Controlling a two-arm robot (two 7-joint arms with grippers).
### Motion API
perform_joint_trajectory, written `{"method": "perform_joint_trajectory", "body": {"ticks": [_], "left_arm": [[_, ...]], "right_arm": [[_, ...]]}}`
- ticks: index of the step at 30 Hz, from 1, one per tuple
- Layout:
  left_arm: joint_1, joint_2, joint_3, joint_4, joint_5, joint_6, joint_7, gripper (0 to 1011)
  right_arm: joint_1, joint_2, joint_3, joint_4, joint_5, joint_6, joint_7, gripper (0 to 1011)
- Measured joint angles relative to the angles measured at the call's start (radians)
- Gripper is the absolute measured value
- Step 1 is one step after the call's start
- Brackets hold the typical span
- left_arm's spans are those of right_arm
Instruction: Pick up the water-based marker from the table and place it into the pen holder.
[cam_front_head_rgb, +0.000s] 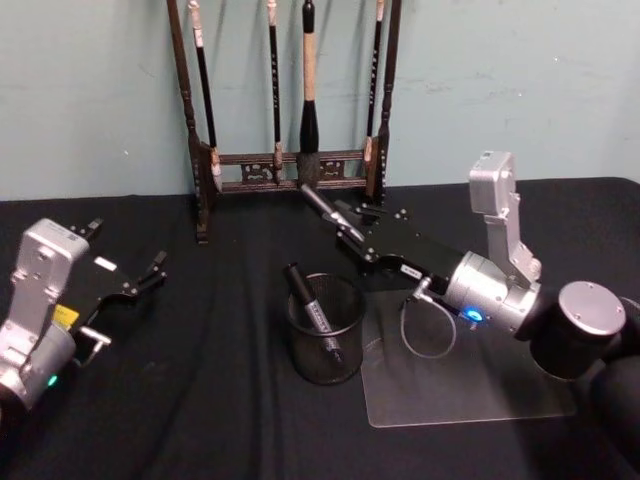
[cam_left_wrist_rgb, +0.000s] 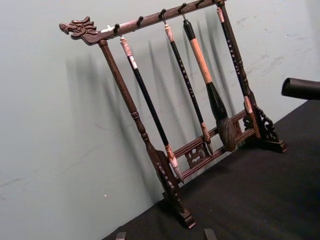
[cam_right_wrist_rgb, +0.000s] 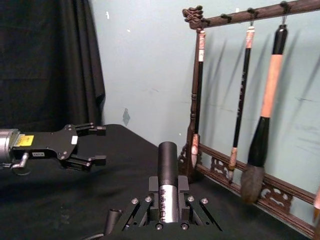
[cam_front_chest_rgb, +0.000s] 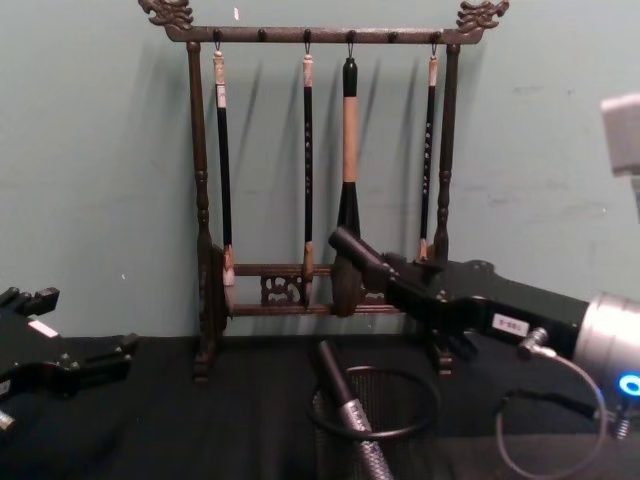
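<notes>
Right hand (cam_front_head_rgb: 350, 230): closed around the first marker (cam_front_head_rgb: 322, 205), raised off the counter (cam_front_head_rgb: 200, 400). It reaches in from the right to a spot just behind the pen holder (cam_front_head_rgb: 325, 350) and in front of the brush rack (cam_front_head_rgb: 200, 170).
First marker: silver barrel with a black end, clamped between the two fingers and tilted. The black end sticks out past the fingertips, pointing up and away toward the rack's lower rails. It touches neither the counter nor the pen holder.
Pen holder: small round black mesh cup, upright on the counter near the middle, just in front of and below the right hand. Its right side is close to the clear sheet's edge.
Second marker (cam_front_head_rgb: 312, 305): same silver and black look, standing slanted inside the pen holder. Its black top leans over the rim toward the back left.
Clear sheet (cam_front_head_rgb: 480, 385): flat transparent mat on the counter, under the right arm, to the right of the pen holder.
Left hand (cam_right_wrist_rgb: 100, 144): fingers spread apart and empty, held low over the left side of the counter, well apart from the pen holder.
Brush rack: tall dark wooden frame with dragon-head ends at the back edge of the counter. Four brushes hang from its top bar, the third from the left being the thickest (cam_front_head_rgb: 308, 90).
Wall (cam_front_head_rgb: 500, 80): pale green, directly behind the rack.
</notes>
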Motion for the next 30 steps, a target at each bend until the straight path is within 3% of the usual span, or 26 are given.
{"method": "perform_joint_trajectory", "body": {"ticks": [14, 30], "left_arm": [[0.000, 0.000, 0.000, 0.000, 0.000, 0.000, 0.000, 1009], [0.000, 0.000, 0.000, 0.000, 0.000, 0.000, 0.000, 1009]], "right_arm": [[0.069, -0.062, -0.035, 0.115, 0.016, -0.016, 0.065, 221], [0.064, -0.082, -0.058, 0.117, 0.038, -0.001, 0.092, 218]]}}
